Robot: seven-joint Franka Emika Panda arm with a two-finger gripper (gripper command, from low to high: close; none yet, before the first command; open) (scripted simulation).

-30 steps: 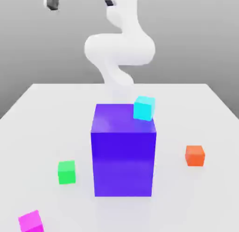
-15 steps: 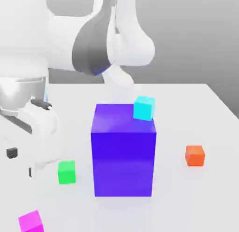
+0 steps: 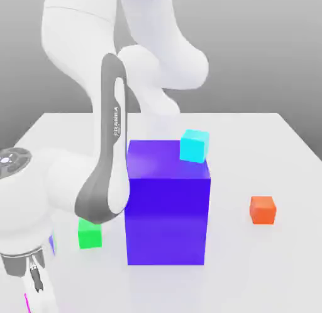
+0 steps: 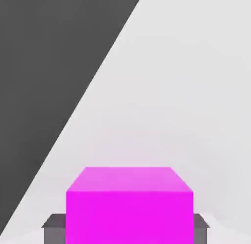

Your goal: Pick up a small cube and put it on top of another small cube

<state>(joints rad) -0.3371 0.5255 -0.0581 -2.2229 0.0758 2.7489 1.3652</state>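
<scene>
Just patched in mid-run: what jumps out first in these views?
The tall blue block dominates the table's middle, with a cyan cube by its top corner toward the exterior view's right. The white arm bends low at the exterior view's left, near the green cube. In the hand view, a magenta cube sits close between the jaws.

The white Franka robot arm (image 3: 107,154) has swung down across the exterior view's left, now covering part of the small green cube (image 3: 90,234) and nearly all of the small magenta cube (image 4: 128,208), which sits between its grey fingertips (image 4: 55,228).
</scene>
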